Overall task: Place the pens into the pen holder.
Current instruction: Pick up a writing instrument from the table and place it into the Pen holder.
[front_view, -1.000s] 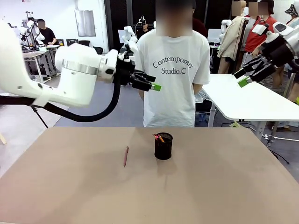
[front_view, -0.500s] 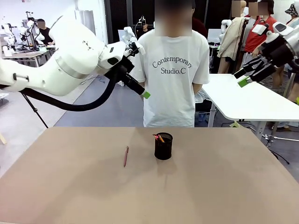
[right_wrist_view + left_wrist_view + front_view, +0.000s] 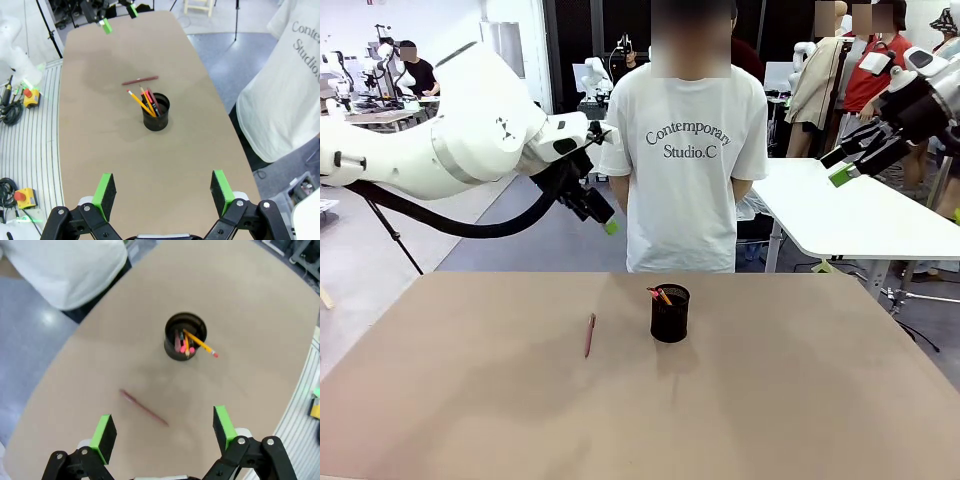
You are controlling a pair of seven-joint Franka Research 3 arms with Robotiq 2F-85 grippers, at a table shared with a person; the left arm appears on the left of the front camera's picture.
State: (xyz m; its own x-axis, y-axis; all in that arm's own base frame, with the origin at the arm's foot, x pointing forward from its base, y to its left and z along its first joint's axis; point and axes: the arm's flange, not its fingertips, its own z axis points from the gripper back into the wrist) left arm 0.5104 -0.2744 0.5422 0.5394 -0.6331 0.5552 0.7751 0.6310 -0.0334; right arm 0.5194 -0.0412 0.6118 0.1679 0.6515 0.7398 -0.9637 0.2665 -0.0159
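The one black wire-mesh pen holder [image 3: 670, 313], a small cylinder, stood just right of centre on the smooth tan worktop [image 3: 800, 400]. The sticks bunched inside were hard to count; one yellow-orange pen [image 3: 199, 342] leaned over its rim. One reddish-brown pen [image 3: 589, 335], blurred in the left wrist view, lay flat to the holder's left, apart from it. In the front view the left gripper [image 3: 161, 415] hung at upper left and the right gripper [image 3: 162, 187] at upper right, both jaws spread wide and holding nothing.

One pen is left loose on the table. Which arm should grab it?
Left. The left claw, open, points down at the reddish-brown pen lying left of the pen holder; the right claw is raised far off right.
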